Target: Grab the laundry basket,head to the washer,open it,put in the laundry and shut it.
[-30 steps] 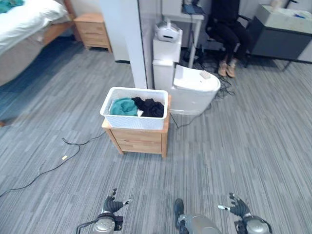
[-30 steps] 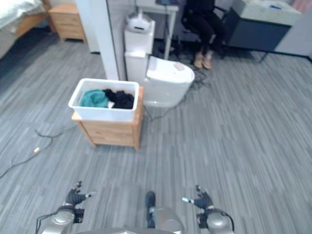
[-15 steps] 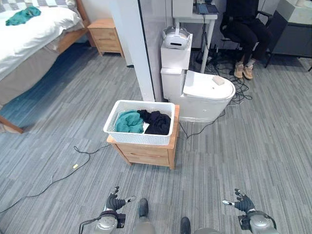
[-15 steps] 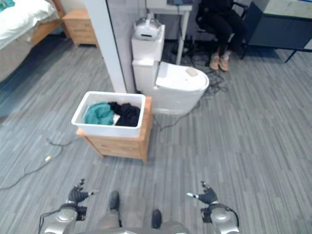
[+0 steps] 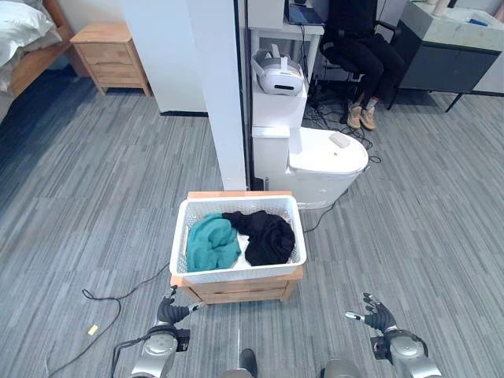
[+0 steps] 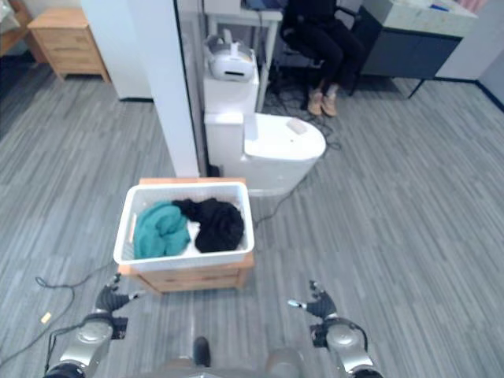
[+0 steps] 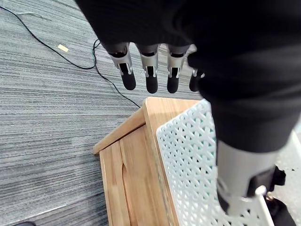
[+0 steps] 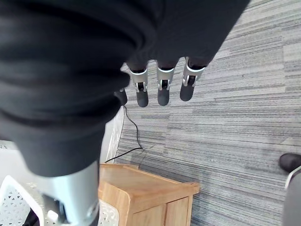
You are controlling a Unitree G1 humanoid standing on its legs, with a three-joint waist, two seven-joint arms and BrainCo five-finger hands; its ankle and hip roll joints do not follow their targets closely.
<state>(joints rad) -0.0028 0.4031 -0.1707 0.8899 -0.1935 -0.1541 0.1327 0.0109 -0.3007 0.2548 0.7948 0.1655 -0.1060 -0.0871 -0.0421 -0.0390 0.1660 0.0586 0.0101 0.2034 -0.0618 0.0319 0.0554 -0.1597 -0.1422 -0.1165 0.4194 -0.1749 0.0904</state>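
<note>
Grey striped carpet (image 5: 409, 228) covers the floor, with open stretches to the left and right of the robot. Nearest, the left hand (image 5: 168, 311) and the right hand (image 5: 376, 316) hang low at either side, both with fingers (image 7: 150, 75) spread straight and holding nothing; the left hand is just beside the near left corner of the stand (image 5: 236, 290), the right hand well apart from it over bare carpet. A thin black cord (image 5: 118, 303) trails across the carpet on the left, with a small pale scrap (image 5: 93, 329) near it. On the low wooden stand sits the white lattice basket (image 5: 189, 228), ahead of the robot and between the two hands, untouched; it holds a teal cloth (image 5: 211, 242) on the left and a black cloth (image 5: 268, 235) on the right, touching each other. Just behind the stand rises a white pillar (image 5: 216, 87). Beside it stands the white washer (image 5: 319, 161), lid down, a small pale object (image 5: 340, 139) on top, and a white headset (image 5: 277, 75) on its raised back part. Farther off, a person (image 5: 358, 47) sits at a desk (image 5: 287, 27), a dark cabinet (image 5: 445, 55) is at the right, and a wooden nightstand (image 5: 114, 51) at the far left beside a bed (image 5: 20, 31).
</note>
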